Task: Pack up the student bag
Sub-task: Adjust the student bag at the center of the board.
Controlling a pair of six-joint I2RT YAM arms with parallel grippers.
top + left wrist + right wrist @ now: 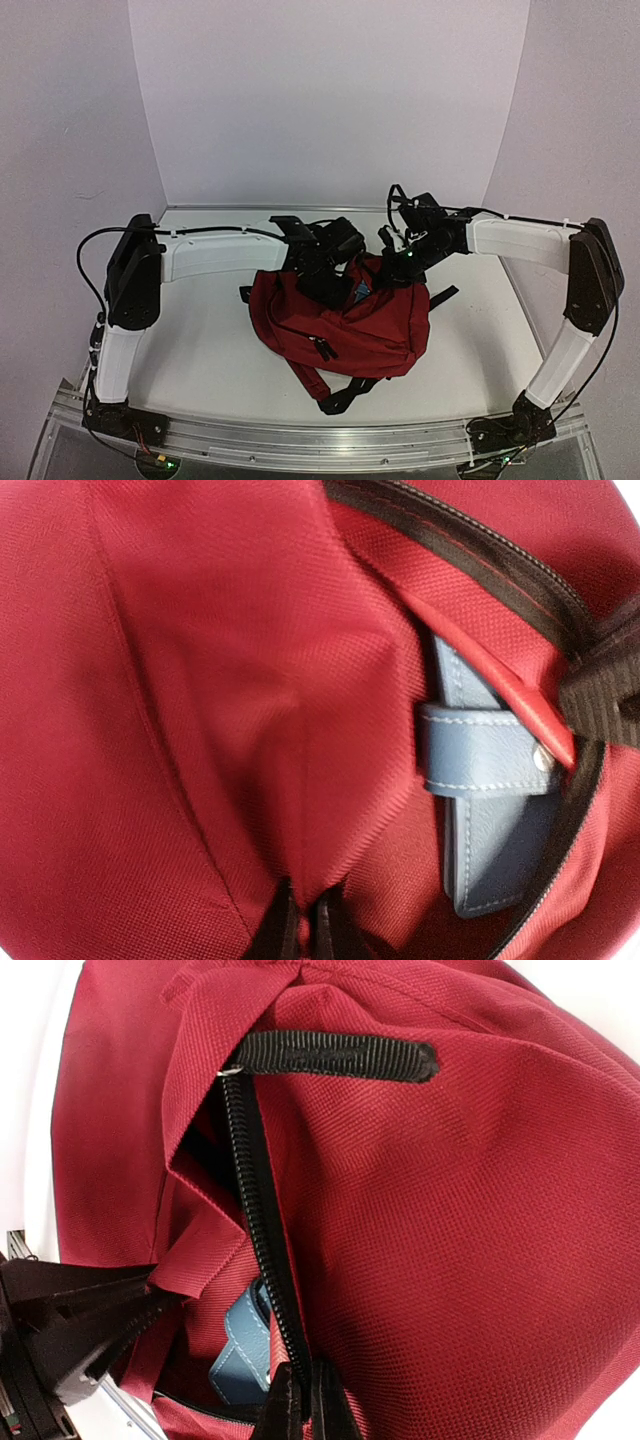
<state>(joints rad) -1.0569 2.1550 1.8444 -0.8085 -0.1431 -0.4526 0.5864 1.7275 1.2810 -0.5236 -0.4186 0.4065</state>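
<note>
The bag point(345, 320) lies in the middle of the surface point(210, 340), long axis running left to right, its zip mouth at the far top edge. Both arms meet there, equally near. The left gripper point(305, 932) is pinched on a fold of red fabric, and the right gripper point(300, 1410) is clamped on the zip edge. A blue case point(490, 820) sits inside the mouth.

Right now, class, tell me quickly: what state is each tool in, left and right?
Left tool: closed, pinching the fabric of the student bag.
Right tool: closed, gripping the student bag too.
</note>
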